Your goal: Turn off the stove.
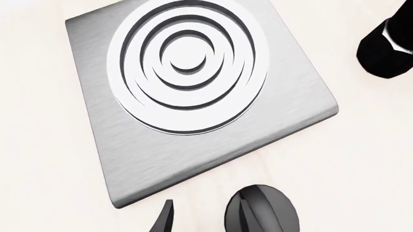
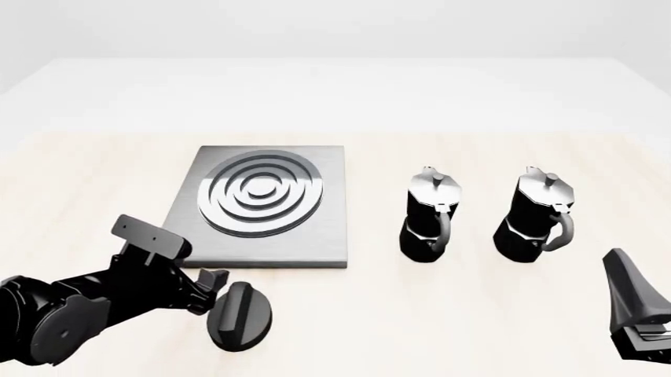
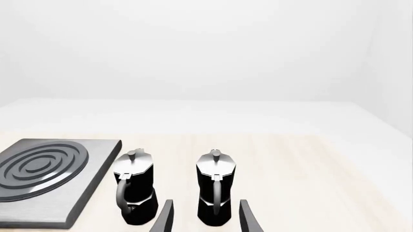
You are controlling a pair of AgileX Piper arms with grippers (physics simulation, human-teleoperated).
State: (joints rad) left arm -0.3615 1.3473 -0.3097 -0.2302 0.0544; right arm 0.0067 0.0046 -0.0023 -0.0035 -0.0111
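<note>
The stove (image 2: 314, 212) is a flat brushed grey slab with raised silver rings, left of centre on the table; it fills most of the left wrist view as the stove (image 1: 284, 111). Its round black knob (image 2: 241, 314) with a ridge lies apart, just in front of the slab's near edge. My left gripper (image 2: 207, 287) is open and low beside the knob's left side. In the left wrist view one finger overlaps the knob (image 1: 271, 212), and the left gripper (image 1: 205, 220) holds nothing. My right gripper (image 2: 629, 302) stands open at the near right, empty, as the right gripper (image 3: 205, 217) shows.
Two black-and-silver moka pots (image 2: 430, 216) (image 2: 540, 216) stand upright to the right of the stove; the right wrist view looks at them (image 3: 134, 193) (image 3: 215, 188) from close by. One pot's base (image 1: 387, 43) shows at the edge of the left wrist view.
</note>
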